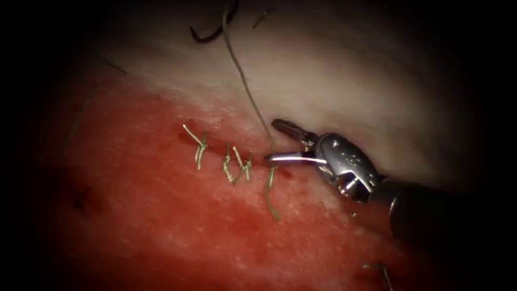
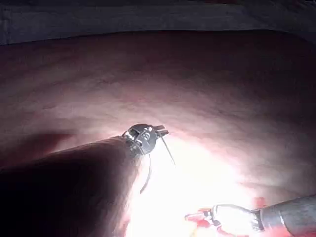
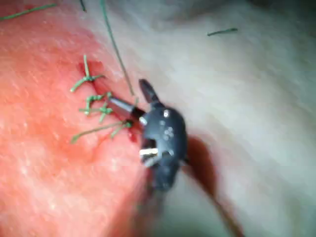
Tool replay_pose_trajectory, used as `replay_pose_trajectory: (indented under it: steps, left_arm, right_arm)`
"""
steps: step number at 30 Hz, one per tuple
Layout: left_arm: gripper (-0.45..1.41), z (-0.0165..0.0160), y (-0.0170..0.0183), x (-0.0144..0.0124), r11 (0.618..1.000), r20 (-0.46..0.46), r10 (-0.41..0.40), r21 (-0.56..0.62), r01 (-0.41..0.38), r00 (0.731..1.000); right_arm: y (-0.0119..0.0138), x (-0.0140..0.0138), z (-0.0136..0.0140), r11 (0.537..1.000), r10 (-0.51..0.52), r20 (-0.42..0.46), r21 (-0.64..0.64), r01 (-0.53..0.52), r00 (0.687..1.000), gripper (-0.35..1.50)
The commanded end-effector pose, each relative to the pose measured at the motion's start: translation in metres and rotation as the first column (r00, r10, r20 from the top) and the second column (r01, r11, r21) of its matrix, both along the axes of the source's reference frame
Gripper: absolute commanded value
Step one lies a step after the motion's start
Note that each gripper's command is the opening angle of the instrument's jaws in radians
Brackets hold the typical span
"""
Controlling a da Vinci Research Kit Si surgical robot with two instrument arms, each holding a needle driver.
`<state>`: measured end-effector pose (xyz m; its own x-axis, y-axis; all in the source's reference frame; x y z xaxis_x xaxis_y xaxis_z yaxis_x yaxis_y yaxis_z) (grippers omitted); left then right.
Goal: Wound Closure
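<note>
At the cut (image 1: 237, 156), right tool (image 1: 272, 143) gaping wide astride the thread (image 1: 245, 81), gripping nothing. Left tool (image 2: 160, 131) off tissue (image 1: 344, 81), thread trailing; jaws unreadable. Probably trimming stage; needs clean closure on strand. Needle unlocated.

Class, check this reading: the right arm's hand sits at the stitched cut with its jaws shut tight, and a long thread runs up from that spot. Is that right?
One error: the right hand has its jaws open, spread on either side of the thread, as the endoscope view shows. The rest stands: it sits at the stitched cut, and the thread runs up from there.
</note>
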<state>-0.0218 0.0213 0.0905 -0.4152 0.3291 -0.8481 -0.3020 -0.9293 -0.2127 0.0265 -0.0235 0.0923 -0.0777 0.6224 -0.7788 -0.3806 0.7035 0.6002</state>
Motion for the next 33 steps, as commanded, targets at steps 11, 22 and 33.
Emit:
replay_pose_trajectory:
  steps: [11, 22, 33]
  left_arm:
    - [-0.45, 0.0017, 0.0011, -0.0015, 0.998, 0.021, -0.053, -0.024, 0.053, 0.998]
    - [-0.45, -0.0020, 0.0019, -0.0011, 0.998, 0.033, -0.057, -0.007, 0.057, 0.998]
    - [-0.45, -0.0025, 0.0022, -0.0011, 0.998, 0.035, -0.058, -0.008, 0.059, 0.998]
  right_arm:
    - [-0.0003, -0.0068, -0.0002, 0.993, 0.109, 0.114, -0.060, -0.103, 0.987, 1.48]
    - [0.0010, -0.0006, 0.0005, 0.986, 0.021, 0.217, -0.165, 0.015, 0.976, 1.48]
    - [0.0008, 0.0044, 0.0004, 0.985, -0.014, 0.205, -0.167, 0.049, 0.979, 1.48]
